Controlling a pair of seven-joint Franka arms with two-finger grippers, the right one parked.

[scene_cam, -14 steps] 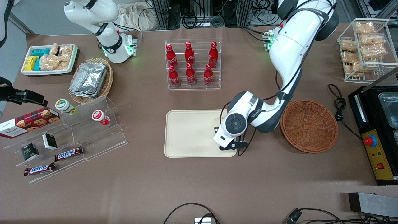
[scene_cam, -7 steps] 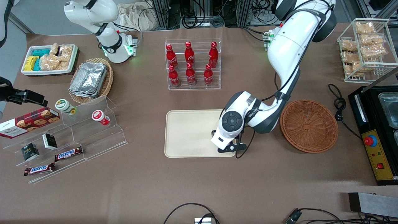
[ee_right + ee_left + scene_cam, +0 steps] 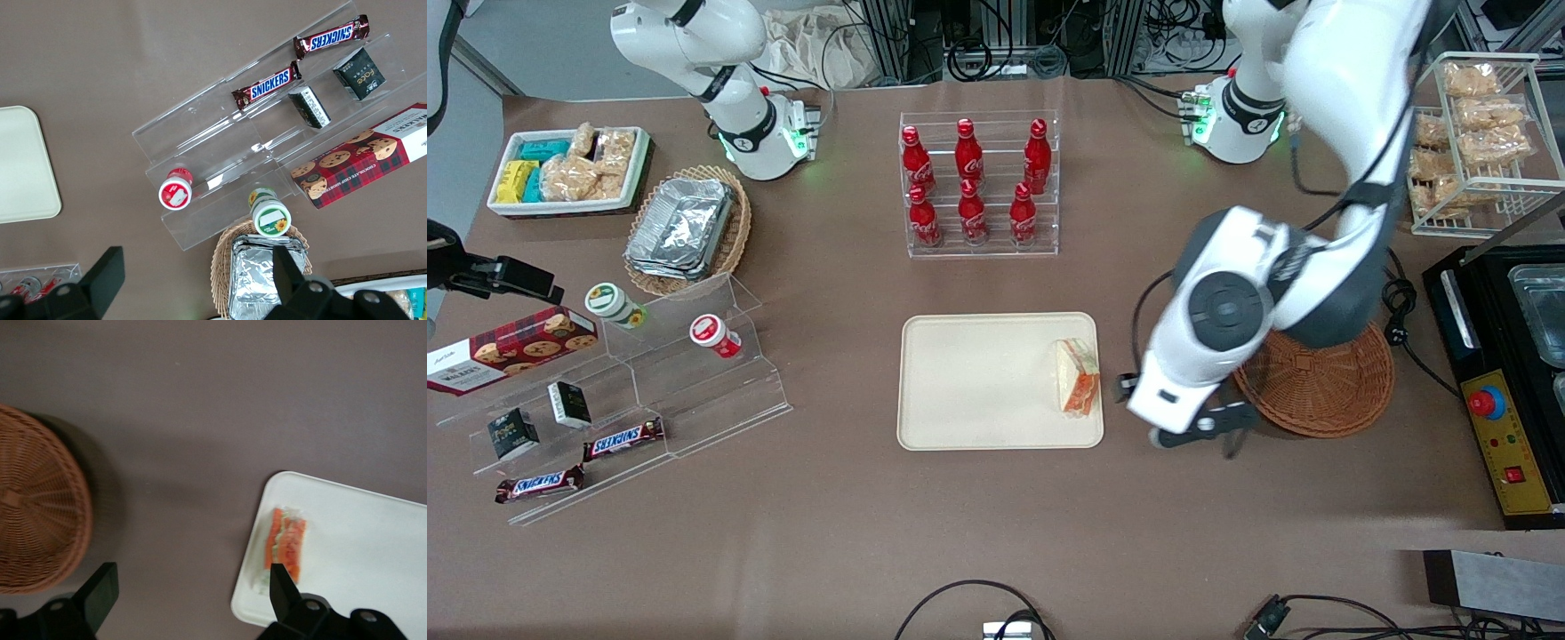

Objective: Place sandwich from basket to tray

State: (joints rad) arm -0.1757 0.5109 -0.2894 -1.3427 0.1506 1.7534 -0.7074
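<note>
The sandwich (image 3: 1079,377), a wrapped wedge with orange-red and green filling, lies on the cream tray (image 3: 978,382) at the tray's end nearest the basket; the wrist view shows the sandwich (image 3: 287,543) near a corner of the tray (image 3: 360,553). The reddish-brown round basket (image 3: 1325,382) holds nothing that I can see and is partly covered by the arm; its rim (image 3: 40,513) shows from the wrist. My left gripper (image 3: 1199,434) hangs raised over bare table between tray and basket, open, with nothing between its fingers (image 3: 100,590).
A clear rack of red bottles (image 3: 978,182) stands farther from the camera than the tray. A black machine (image 3: 1507,373) and a wire basket of snack bags (image 3: 1472,133) sit at the working arm's end. A tan basket with foil containers (image 3: 687,227) and acrylic shelves (image 3: 640,391) lie toward the parked arm's end.
The gripper was low over the tray's end, hiding the sandwich. It has let go, risen and swung toward the basket, and the sandwich now lies uncovered on the tray.
</note>
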